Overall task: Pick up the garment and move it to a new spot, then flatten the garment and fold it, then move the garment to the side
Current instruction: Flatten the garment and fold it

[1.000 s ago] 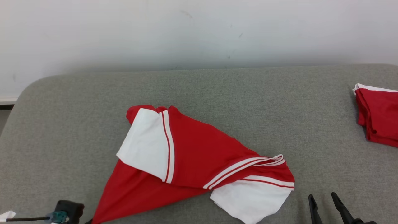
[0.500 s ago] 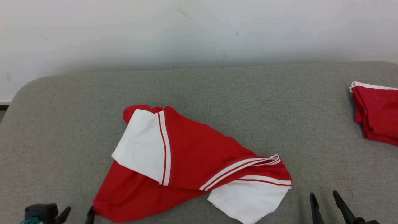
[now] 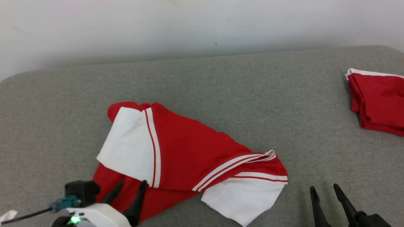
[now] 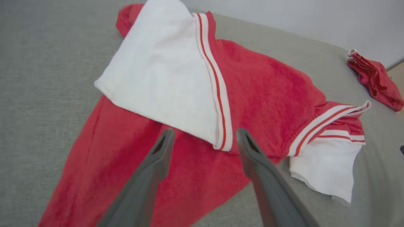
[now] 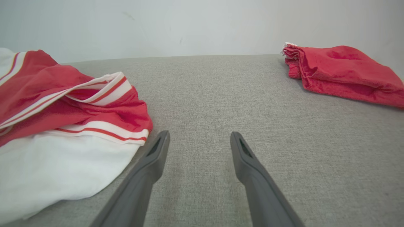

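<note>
A grey padded surface [image 3: 221,82] runs wide against a pale wall, leaving plenty of bare room for spreading cloth out.

The garment [image 3: 195,148], a red shirt with white sleeves, lies near the middle of that surface, toward the robot's side. It is neither flat nor folded. It slants from upper left to lower right in the head view, its body is bunched, and one red corner trails toward the near left edge. Lying like that, it most likely needs flattening next, because no clean fold could start from this heap.

A second red bundle [image 3: 375,101] sits well apart at the far right. It is already folded, and it seems to be parked there so the working area stays free.

The left gripper [image 3: 132,184] is over the garment's near-left red part. Its fingers are spread wide with nothing between them, so it is released. In its wrist view the fingers straddle the spot where the striped cuff crosses the red cloth. Whether the tips touch the fabric I cannot tell.

The right gripper [image 3: 324,188] is also spread and empty. It is over bare grey just beside the garment's right end, probably waiting so that both ends can be drawn apart together.

The left white sleeve [image 3: 126,148] is flopped back across the red body, which is why the shirt looks so skewed. The right white sleeve [image 3: 243,198] sticks out flat at the near edge below its striped band [image 3: 240,165].
</note>
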Controlling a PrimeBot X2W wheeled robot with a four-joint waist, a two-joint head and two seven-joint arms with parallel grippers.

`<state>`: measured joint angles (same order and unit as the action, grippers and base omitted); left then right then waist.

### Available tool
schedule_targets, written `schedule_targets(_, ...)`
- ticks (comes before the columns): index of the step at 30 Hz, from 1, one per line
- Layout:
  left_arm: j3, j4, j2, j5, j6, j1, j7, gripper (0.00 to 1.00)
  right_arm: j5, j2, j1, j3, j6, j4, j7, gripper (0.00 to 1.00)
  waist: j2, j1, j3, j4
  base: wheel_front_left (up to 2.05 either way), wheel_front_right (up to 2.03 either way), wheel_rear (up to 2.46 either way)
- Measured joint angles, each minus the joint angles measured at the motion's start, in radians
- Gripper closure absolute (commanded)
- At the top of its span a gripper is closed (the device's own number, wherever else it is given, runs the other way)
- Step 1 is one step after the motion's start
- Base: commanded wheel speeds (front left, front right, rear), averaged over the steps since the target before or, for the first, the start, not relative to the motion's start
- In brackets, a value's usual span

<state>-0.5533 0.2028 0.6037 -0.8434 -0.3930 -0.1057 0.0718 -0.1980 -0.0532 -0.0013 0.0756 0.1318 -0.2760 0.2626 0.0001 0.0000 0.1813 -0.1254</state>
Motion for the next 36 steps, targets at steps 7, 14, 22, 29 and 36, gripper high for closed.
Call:
schedule_targets(7, -0.017, -0.164, -0.09, -0.045, 0.052, -0.036, -0.028, 0.0, -0.013, 0.001, -0.014, 0.006, 0.0, -0.001, 0.0, 0.0, 0.0, 0.0, 0.032, -0.039, 0.0, 0.0, 0.0)
schedule_targets(14, -0.018, -0.251, -0.108, -0.047, 0.09, -0.057, -0.055, 0.0, -0.013, 0.001, -0.017, -0.001, 0.0, -0.001, 0.0, 0.0, 0.0001, 0.0, 0.052, -0.061, 0.0, 0.0, 0.0)
schedule_targets(22, -0.036, -0.292, -0.142, -0.046, 0.129, -0.101, -0.079, 0.0, -0.013, 0.001, -0.019, 0.003, 0.0, -0.004, 0.0, 0.0, 0.0, 0.0, 0.047, -0.067, 0.0, 0.0, 0.0)
schedule_targets(29, -0.039, -0.287, -0.168, -0.057, 0.16, -0.114, -0.099, 1.0, -0.011, 0.001, -0.018, 0.005, 0.0, -0.008, 0.0, 0.0, 0.0, 0.0, 0.036, -0.068, 0.0, 0.0, 0.0)
schedule_targets(36, -0.03, -0.183, -0.144, -0.063, 0.173, -0.119, -0.09, 1.0, -0.011, 0.002, -0.017, 0.005, 0.0, -0.009, 0.0, 0.0, 0.0, 0.0, 0.032, -0.063, 0.0, 0.0, 0.0)
